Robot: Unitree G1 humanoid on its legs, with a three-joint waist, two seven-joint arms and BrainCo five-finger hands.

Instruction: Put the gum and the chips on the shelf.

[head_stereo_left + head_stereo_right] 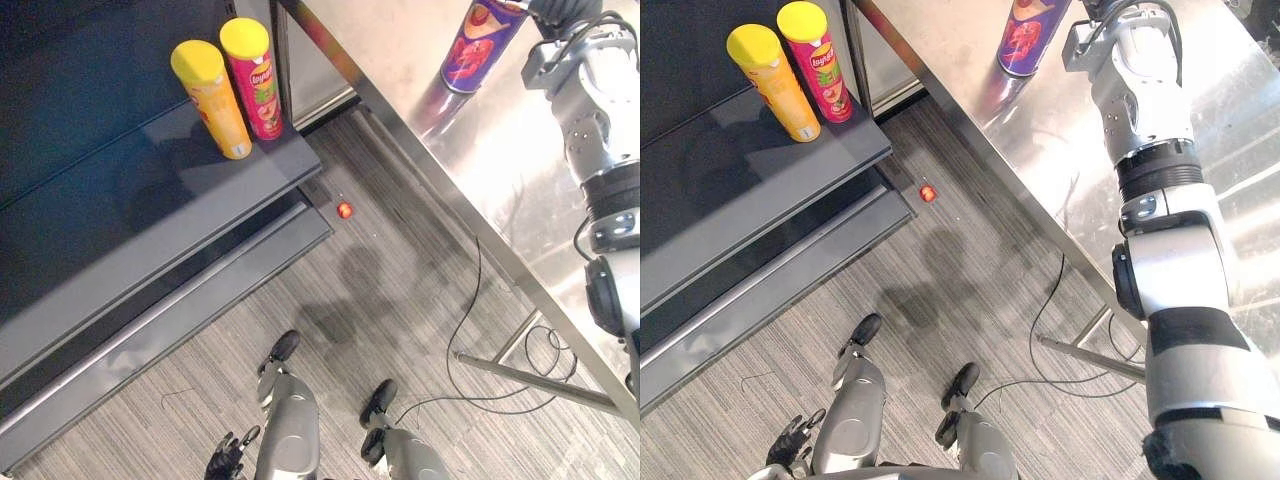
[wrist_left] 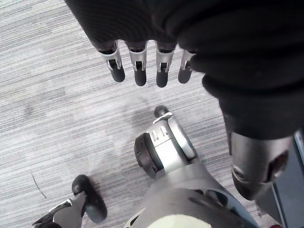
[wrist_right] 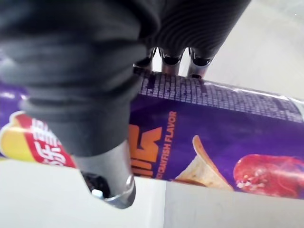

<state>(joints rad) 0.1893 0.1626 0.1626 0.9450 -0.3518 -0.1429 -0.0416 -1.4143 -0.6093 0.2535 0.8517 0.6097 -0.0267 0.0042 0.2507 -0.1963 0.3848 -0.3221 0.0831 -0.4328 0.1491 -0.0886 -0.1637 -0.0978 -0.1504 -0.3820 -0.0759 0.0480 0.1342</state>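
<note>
Left eye view: shelf (image 1: 130,190), table (image 1: 500,170), carpet (image 1: 380,300)

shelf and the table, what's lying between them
Striped floor with a small red object near the shelf's corner, seen in both eye views.

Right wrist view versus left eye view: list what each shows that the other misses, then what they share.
Right wrist view: the right hand seen close, fingers curled behind the purple can and thumb in front. Left eye view: a yellow can and a red can upright on the dark shelf, a small red thing on the floor, the steel table, the left hand hanging low. Shared: the purple can.
</note>
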